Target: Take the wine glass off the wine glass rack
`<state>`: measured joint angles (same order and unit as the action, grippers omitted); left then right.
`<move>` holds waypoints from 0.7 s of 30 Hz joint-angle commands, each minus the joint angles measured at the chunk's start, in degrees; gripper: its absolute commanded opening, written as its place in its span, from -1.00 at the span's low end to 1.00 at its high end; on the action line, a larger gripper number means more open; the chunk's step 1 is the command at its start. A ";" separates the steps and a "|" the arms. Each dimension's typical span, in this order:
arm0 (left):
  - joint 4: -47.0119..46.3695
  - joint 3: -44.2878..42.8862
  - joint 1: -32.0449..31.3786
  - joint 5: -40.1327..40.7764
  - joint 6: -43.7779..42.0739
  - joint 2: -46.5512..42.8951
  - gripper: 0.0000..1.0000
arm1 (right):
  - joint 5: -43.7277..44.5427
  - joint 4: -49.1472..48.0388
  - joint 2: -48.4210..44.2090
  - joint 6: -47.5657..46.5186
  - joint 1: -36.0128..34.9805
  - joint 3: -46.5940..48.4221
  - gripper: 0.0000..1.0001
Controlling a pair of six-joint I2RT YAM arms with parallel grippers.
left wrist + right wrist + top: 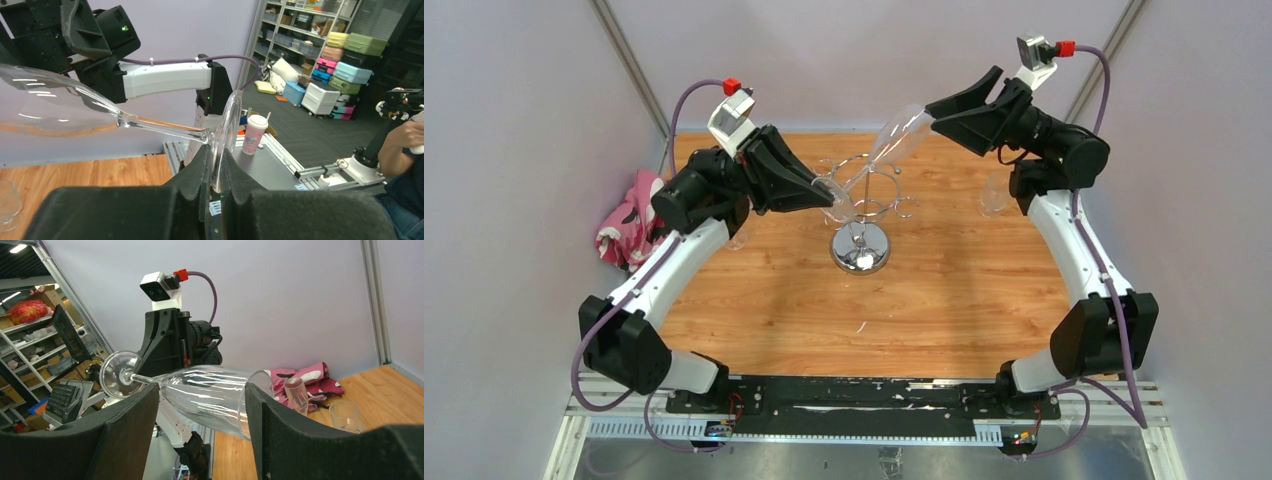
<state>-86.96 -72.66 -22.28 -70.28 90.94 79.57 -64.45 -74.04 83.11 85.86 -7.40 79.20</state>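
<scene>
- While the left fingers (197,172) pinch its round foot, the wine glass (894,145) lies sideways in the air above the wine glass rack (861,248).
- Foot points left, bowl right.
- Right fingers (135,430) are spread beside the bowl; whether they grip it, I cannot tell.

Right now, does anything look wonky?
No. The wine glass is held on its side over the wine glass rack. The left pincer pinches its round foot, and its bowl sits in the right pincer.
</scene>
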 commanded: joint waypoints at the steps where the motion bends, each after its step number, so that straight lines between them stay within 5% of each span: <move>1: -3.06 -1.39 -0.22 1.54 -0.50 1.26 -1.00 | -3.44 5.26 -2.42 -6.38 -2.79 -1.03 0.36; 10: -3.08 -1.51 -0.22 1.64 0.03 0.94 -1.00 | -3.45 7.39 -2.96 -9.35 -3.28 -3.29 0.35; 21: -3.04 -7.10 0.11 -0.85 1.46 7.31 -1.00 | -3.72 -14.52 -2.77 9.22 -3.67 -1.95 0.24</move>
<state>-87.31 -75.07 -22.37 -70.46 92.49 81.89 -66.37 -77.03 82.54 86.83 -9.76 76.20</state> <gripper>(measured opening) 0.116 0.625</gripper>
